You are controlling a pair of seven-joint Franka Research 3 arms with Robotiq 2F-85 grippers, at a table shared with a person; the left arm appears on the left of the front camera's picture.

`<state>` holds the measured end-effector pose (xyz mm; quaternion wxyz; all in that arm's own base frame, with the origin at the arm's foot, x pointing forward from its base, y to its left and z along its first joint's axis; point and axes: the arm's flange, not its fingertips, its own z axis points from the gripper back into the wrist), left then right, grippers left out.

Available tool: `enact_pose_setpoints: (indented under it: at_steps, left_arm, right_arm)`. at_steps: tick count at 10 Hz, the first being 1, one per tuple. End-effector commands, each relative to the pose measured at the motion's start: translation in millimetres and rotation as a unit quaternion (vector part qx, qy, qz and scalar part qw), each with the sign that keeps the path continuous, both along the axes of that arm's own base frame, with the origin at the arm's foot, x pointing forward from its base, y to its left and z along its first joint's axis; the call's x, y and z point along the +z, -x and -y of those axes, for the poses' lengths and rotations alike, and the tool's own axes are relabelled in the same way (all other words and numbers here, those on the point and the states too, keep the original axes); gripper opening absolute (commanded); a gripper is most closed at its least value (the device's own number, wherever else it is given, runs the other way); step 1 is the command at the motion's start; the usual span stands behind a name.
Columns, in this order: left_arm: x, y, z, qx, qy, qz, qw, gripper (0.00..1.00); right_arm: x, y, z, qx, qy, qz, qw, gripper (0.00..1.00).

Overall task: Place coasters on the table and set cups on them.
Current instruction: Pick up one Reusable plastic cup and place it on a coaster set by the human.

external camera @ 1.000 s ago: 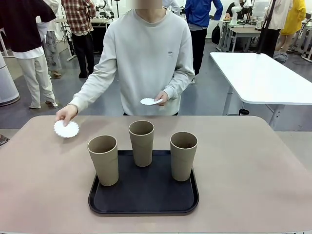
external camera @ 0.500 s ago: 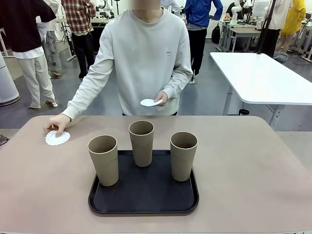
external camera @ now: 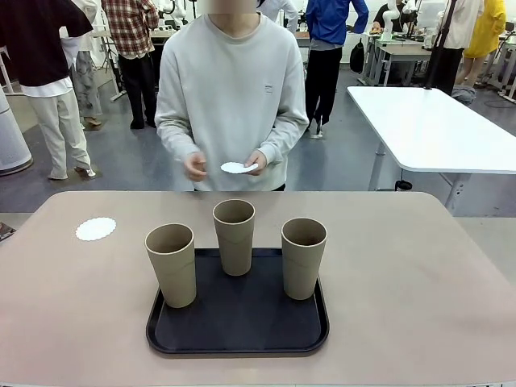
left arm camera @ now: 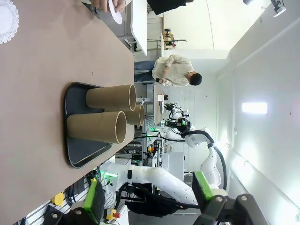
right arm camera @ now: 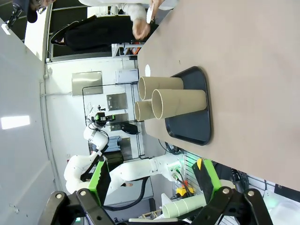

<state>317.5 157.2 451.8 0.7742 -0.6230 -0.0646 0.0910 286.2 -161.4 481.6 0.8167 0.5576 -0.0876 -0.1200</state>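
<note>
What could go wrong, as I judge it, centres on the three tall tapered tan-brown paper cups (external camera: 235, 236). They stand upright and close together on the black rounded-corner tray (external camera: 238, 334) in the middle of the long beige-pink bench (external camera: 403, 266). They look light and high for their narrow bases, so a tool reaching for one could brush its neighbour and tip it, and too hard a squeeze could buckle the thin wall below the rolled rim. The small round white paper coaster with a scalloped lacy edge (external camera: 96, 229) lies flat on the bench, well to the robot's left of the tray and apart from every cup. It seems thin and nearly weightless, so a cup set down off-centre or dragged could slide or crease it. The other coasters, a thin white stack (external camera: 235, 168), are pinched in one of the person's hands (external camera: 256, 161) beyond the far edge, with the other hand (external camera: 196, 166) just beside it. An arm reaching across while those hands come down could meet them. The left tool (left arm camera: 149, 199) has its green-padded fingers spread wide with nothing between them, and the right tool (right arm camera: 155, 185) is likewise spread and empty; both hang well back from the tray. The cups are plain, matt, unmarked and appear empty.
</note>
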Motion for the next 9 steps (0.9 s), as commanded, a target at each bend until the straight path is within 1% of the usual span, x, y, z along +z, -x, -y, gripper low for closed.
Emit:
enact_pose_setpoints:
  at_steps: [1, 9]
  left_arm:
    - [1.8, -0.2, -0.8, 0.0, 0.006, 0.009, 1.0, 1.0]
    - [1.8, -0.2, -0.8, 0.0, 0.006, 0.009, 1.0, 1.0]
  right_arm:
    - [0.7, -2.5, 0.3, 0.001, -0.01, 0.01, 1.0, 1.0]
    - [0.7, -2.5, 0.3, 0.001, -0.01, 0.01, 1.0, 1.0]
